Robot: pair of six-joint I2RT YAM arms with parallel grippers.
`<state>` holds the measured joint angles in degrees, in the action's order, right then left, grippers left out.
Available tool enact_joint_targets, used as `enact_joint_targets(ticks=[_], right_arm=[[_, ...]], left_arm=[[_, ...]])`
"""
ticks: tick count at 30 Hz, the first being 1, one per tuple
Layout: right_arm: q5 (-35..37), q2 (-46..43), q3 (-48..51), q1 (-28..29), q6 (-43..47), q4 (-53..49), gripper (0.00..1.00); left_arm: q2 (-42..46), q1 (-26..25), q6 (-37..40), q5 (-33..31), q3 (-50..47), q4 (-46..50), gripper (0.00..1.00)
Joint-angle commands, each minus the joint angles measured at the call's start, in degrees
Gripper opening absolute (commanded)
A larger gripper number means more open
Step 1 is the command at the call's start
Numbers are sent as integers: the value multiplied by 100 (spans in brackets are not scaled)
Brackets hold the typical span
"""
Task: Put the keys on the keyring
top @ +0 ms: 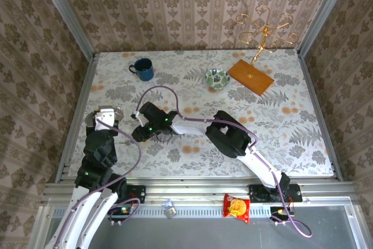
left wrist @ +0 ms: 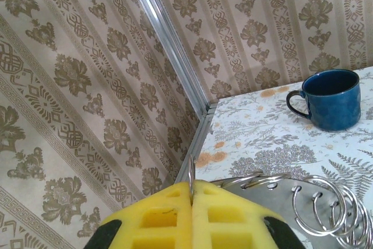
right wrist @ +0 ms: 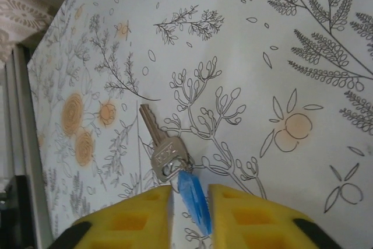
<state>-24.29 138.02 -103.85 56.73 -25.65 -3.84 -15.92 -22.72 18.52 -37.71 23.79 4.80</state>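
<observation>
A silver key [right wrist: 162,144] lies on the flowered tabletop, joined by a small ring to a blue plastic piece [right wrist: 195,199]. That blue piece stands between the yellow pads of my right gripper [right wrist: 191,202]. It is close against the right pad, and a gap still shows on its left. In the top view the right gripper [top: 141,132] reaches down at the table's left middle. My left gripper [left wrist: 192,193] is shut on the thin edge of the keyring [left wrist: 191,173], which stands upright between the pads. A grey metal plate [left wrist: 280,199] with several wire rings [left wrist: 326,208] sits just beyond it.
A blue mug [top: 143,69] stands at the back left. A green patterned bowl [top: 217,77], an orange flat box [top: 250,76] and a gold candelabra [top: 265,30] are at the back right. The metal frame rail [left wrist: 201,129] and the wallpapered wall run close to the left gripper [top: 109,113].
</observation>
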Motion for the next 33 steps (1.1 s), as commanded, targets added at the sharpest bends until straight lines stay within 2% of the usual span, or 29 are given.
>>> enact_joint_targets(ticks=[1,5,11,16,22,28,33], right_arm=[[-221,123,-197,5,23,-169,15],[-265,-84,-68,-4,90,-195,4],[-54,-1091,899,-64,334,-176,1],[409,-2401,2367,-235,539,-162,1],[997,-3946,3929,-411,815,-633,2],[1850,-5576,5006,-470,967,-1325,0],[3268,-6988,5545,-454,543,-2467,0]], left_arm=[[89,66,90,53,249,26,0],[89,66,79,126,262,52,0],[72,66,26,511,268,157,0],[-60,63,-68,1246,258,171,0],[-527,57,-22,2620,283,77,0],[-1032,23,-114,3834,293,-347,0],[-1429,-64,-222,4351,289,-716,0]])
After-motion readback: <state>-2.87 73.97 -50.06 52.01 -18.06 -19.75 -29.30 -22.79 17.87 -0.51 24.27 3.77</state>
